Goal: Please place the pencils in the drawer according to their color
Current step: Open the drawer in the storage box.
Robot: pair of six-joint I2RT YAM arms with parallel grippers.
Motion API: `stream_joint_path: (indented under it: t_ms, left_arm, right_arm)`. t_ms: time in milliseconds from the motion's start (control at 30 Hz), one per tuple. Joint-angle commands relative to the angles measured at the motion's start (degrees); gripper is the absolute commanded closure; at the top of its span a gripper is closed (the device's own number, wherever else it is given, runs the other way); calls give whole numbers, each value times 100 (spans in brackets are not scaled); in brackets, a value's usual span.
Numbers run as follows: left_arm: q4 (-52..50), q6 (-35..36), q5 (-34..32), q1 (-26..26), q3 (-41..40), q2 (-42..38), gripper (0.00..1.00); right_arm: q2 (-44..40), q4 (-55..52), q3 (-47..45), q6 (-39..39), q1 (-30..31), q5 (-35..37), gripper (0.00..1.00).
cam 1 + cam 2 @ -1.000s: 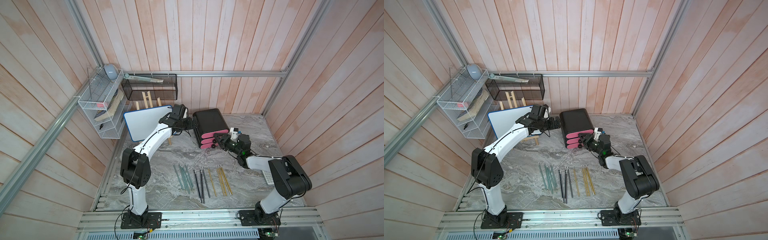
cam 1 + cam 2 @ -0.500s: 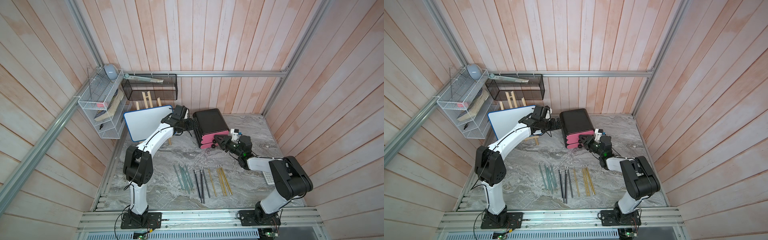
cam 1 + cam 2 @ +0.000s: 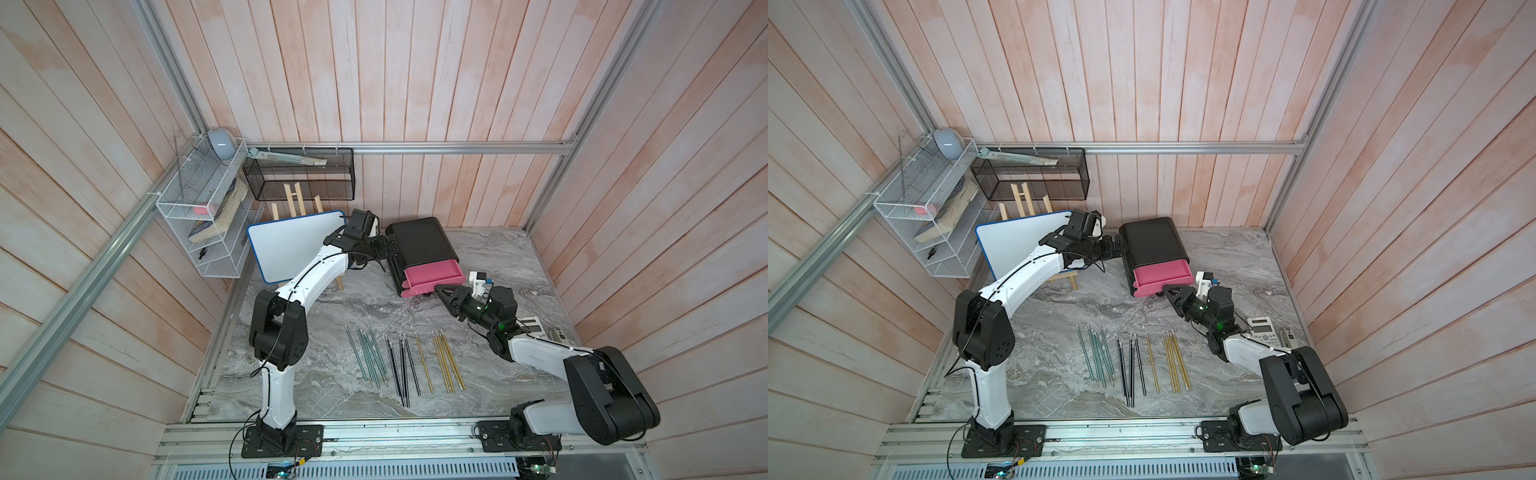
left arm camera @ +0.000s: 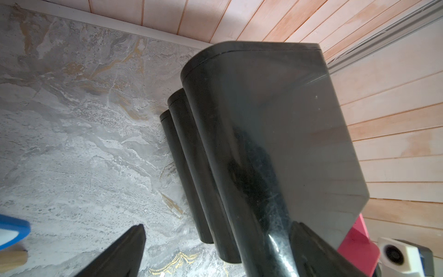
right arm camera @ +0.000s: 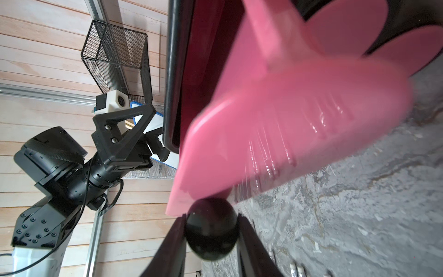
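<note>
Right tool (image 3: 439, 290) clamped on black knob (image 5: 211, 229) of top pink tray (image 3: 432, 272); tray stands partly out of drawer unit (image 3: 419, 241). Left tool (image 3: 385, 248) at unit's side, jaws apart. Pencils (image 3: 403, 361) lie colour-grouped on surface (image 3: 332, 307).

Nothing legible showed in any view. The calculator (image 3: 1262, 327) had keys and a display too small to read, and the cover of the book (image 3: 222, 210) on the wire shelf (image 3: 183, 195) was likewise unreadable.
</note>
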Motion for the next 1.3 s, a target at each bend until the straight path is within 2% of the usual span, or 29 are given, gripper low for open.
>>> stream_joint_path:
  t_ms: [0, 433, 867, 933, 1033, 1133, 1267]
  left_arm:
    - [165, -45, 73, -17, 54, 23, 0]
    - [243, -69, 116, -18, -125, -111, 0]
    - [339, -120, 146, -26, -360, -336, 0]
    - [355, -128, 149, -30, -403, -375, 0]
    - [364, -142, 171, -30, -445, -445, 0]
    - [386, -160, 187, -24, -503, -530, 0]
    - [427, -190, 199, -30, -602, -651, 0]
  right_arm:
    - [-314, -109, -110, -101, -17, -88, 81]
    - [-1148, -1165, -505, -413, -20, -221, 79]
    - [-1303, -1584, -642, -589, -27, -208, 71]
    - [-1278, -1600, -616, -611, -21, -182, 65]
    - [-1254, -1699, -549, -674, -23, -123, 49]
    - [-1281, -1875, -450, -783, -20, -66, 39]
    - [-1325, -2085, -358, -901, -61, -29, 32]
